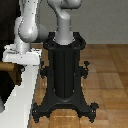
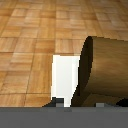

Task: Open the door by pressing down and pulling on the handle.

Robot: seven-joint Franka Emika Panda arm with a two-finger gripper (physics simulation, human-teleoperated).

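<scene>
The handle (image 2: 107, 67) filled the right of the wrist view, just beside the white frame (image 2: 66, 77); wood floor (image 2: 30, 45) lay open beyond the frame's edge; the claw's (image 1: 19, 54) opening could not be told.

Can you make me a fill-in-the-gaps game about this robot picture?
1. The floor is made of ____.
2. The robot stands on a pedestal that is coloured ____.
3. The door frame is coloured ____.
4. In the wrist view, the handle looks ____ than the floor.

Missing words: wood; black; white; darker.
</scene>
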